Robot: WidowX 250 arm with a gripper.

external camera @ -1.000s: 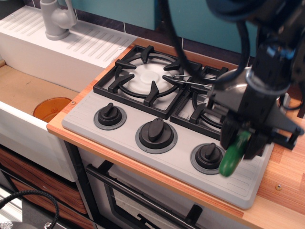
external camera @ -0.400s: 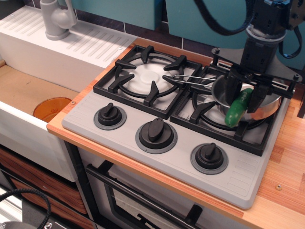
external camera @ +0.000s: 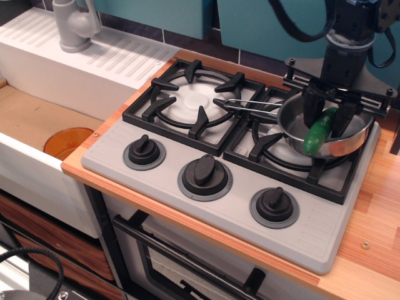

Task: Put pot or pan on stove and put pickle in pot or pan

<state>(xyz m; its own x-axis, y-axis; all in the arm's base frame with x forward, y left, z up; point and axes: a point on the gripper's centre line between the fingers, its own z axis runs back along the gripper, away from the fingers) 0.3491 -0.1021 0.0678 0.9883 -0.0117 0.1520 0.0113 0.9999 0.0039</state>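
The shiny steel saucepan (external camera: pixel 350 145) stands on the right burner grate of the grey stove (external camera: pixel 237 206), its wire-loop handle (external camera: pixel 250 104) pointing left. My gripper (external camera: pixel 328 122) hangs over the pan, shut on the green pickle (external camera: pixel 319 132). The pickle hangs tilted, with its lower end over the pan's near rim. The black fingers (external camera: pixel 310 107) reach down into the pan's opening. I cannot tell whether the pickle touches the pan.
The left burner (external camera: pixel 190 100) with its black grate is bare. Three dark knobs (external camera: pixel 204 172) line the stove's front. An orange round disc (external camera: pixel 67 142) lies in the sink at left. A grey faucet (external camera: pixel 75 25) stands at the back left. Wooden counter (external camera: pixel 375 225) lies to the right.
My gripper carried the pickle from in front of the right knob up and back over the pan, then a little further right and up in the last half second.
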